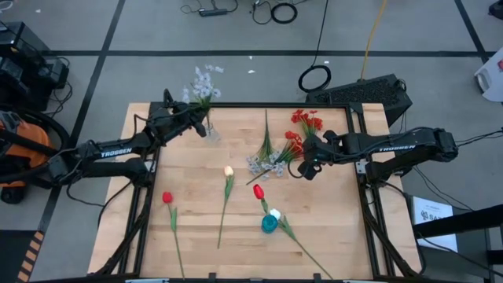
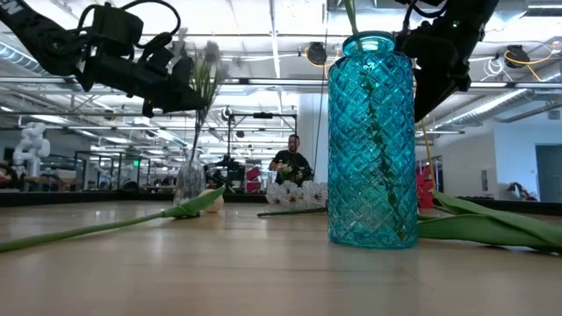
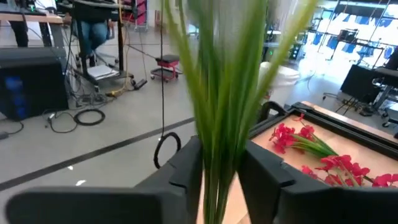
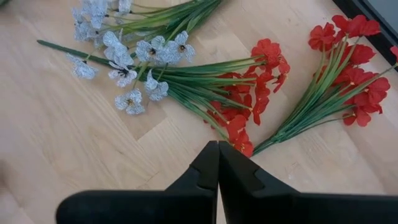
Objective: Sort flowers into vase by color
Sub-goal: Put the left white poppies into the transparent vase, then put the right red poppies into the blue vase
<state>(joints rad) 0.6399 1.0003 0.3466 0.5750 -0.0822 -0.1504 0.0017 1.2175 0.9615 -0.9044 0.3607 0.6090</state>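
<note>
Left arm stretched toward upper centre of high view, left gripper (image 1: 198, 116) fingers parted around pale sprig (image 1: 206, 81) stems over clear vase (image 1: 211, 130), right gripper (image 1: 308, 168) clenched empty above red flowers (image 1: 292, 147) right of centre, teal vase (image 1: 269, 223) lower centre

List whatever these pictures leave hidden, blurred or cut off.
- Left wrist view: the sprig between the left gripper fingers is blurred; its blossoms run off the edge.
- Low view: the blue vase hides the table behind it.
- High view: the clear vase is too small to judge.
</note>
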